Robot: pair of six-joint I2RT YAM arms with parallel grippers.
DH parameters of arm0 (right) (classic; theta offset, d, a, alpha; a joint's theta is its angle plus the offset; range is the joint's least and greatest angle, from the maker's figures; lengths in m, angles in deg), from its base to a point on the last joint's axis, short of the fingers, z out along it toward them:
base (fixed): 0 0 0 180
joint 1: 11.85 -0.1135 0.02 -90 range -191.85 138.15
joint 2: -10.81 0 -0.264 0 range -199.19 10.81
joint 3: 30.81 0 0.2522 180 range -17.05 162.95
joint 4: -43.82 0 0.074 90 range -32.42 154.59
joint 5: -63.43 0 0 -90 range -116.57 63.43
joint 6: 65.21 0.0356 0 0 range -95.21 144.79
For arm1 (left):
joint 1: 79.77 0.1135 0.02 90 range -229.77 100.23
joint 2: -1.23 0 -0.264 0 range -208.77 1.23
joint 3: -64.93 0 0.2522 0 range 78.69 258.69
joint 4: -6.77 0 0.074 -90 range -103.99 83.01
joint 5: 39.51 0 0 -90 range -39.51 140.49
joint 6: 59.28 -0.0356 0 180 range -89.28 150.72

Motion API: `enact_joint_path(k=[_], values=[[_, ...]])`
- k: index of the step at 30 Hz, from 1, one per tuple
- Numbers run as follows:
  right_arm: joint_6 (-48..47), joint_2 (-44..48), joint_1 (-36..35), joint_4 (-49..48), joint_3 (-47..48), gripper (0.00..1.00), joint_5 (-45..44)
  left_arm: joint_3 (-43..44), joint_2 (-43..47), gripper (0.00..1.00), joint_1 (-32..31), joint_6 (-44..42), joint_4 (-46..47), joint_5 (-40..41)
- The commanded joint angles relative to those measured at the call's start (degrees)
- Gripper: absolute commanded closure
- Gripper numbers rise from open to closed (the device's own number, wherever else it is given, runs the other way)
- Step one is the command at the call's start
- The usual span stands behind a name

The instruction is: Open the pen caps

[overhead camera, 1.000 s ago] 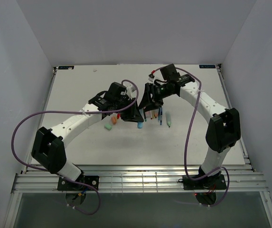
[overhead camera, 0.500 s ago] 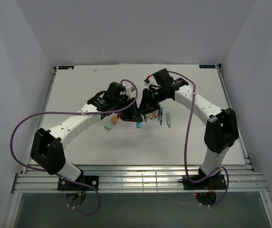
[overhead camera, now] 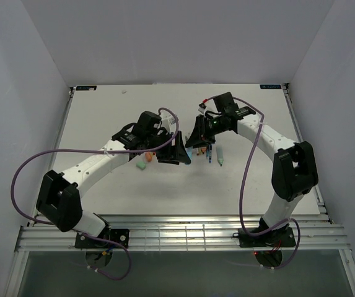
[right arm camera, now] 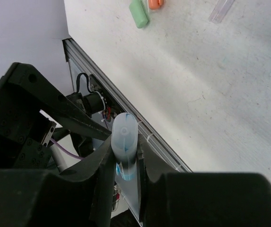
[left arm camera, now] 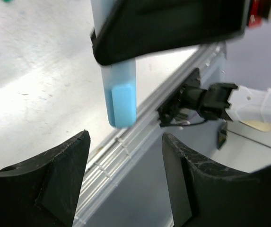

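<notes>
1 blue pen point(right arm camera: 125, 135) pinched in right tool point(right arm camera: 125, 165); left tool point(left arm camera: 125, 142) spread near it.

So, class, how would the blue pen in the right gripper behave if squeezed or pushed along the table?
The blue pen is probably stiff: it juts straight out below the right gripper. Its flattened sides suggest sliding rather than rolling. The smooth plastic might slip.
</notes>
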Motion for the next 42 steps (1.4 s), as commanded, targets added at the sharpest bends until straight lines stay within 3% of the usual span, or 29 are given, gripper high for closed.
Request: enact_joint_path(k=[1,4,8,15,25,29,30,34,42], values=[[0.7,5.4,1.9,-9.9,-3.4,0.92,8.5,-3.1,4.0,0.27,1.2,1.1,7.5,-10.3],[3.5,8.0,1.9,-15.8,-8.2,0.92,13.8,-6.6,5.2,0.27,1.8,3.6,14.7,-15.9],[14.1,11.3,1.8,-37.5,-17.7,0.92,20.0,-8.6,5.2,0.27,1.8,7.1,20.8,-20.8],[16.5,11.9,1.7,-39.7,-18.0,0.92,20.2,-6.9,2.1,0.30,1.8,8.6,23.4,-24.6],[18.5,12.5,1.8,-43.2,-19.2,0.92,18.3,-10.2,4.0,0.54,2.3,13.2,30.0,-27.8],[19.4,12.3,1.8,-44.9,-19.9,0.92,18.5,-12.5,5.0,0.69,2.8,16.9,34.1,-28.5],[19.9,12.3,1.8,-45.7,-20.3,0.92,18.7,-12.9,5.2,0.78,2.9,17.3,34.4,-28.7],[21.7,12.0,1.8,-48.2,-20.8,0.92,19.0,-14.8,5.7,0.98,3.2,19.3,36.8,-29.3],[26.2,8.0,3.2,-54.1,-16.2,0.92,19.6,-17.1,5.9,1.00,3.2,21.1,38.9,-31.7]])
